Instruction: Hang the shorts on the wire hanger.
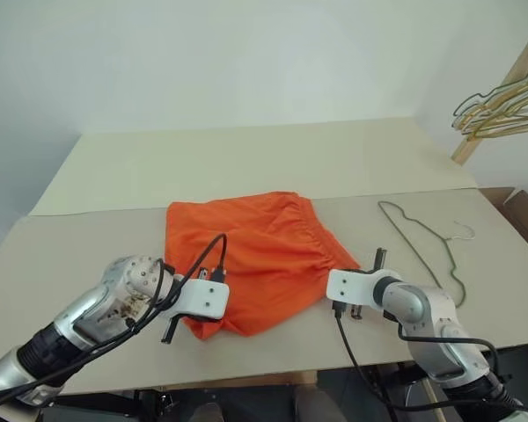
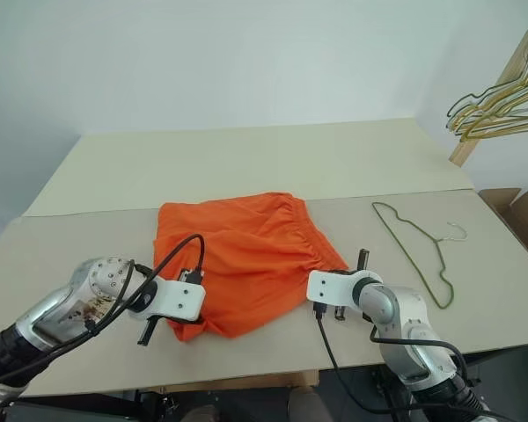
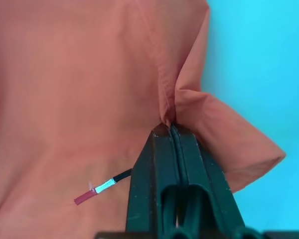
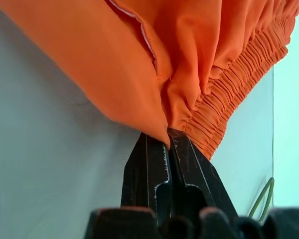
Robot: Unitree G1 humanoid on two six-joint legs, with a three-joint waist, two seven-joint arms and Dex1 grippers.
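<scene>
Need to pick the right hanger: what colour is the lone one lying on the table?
Grey-silver, faintly greenish wire hanger; right eye view shows it best.

The shorts [image 1: 251, 255] are bright, plain orange, with no print on the fabric. The wire hanger [image 1: 422, 244] lying beside them is dull grey-green with a paler silvery hook. The desk [image 1: 246, 158] is pale beige. Each end effector, left [image 3: 172, 130] and right [image 4: 168, 137], has black fingers on a white housing. The bunched hangers [image 1: 503, 101] are gold and grey.

Both arms reach low — fingers [image 3: 172, 149] pinched together.
</scene>
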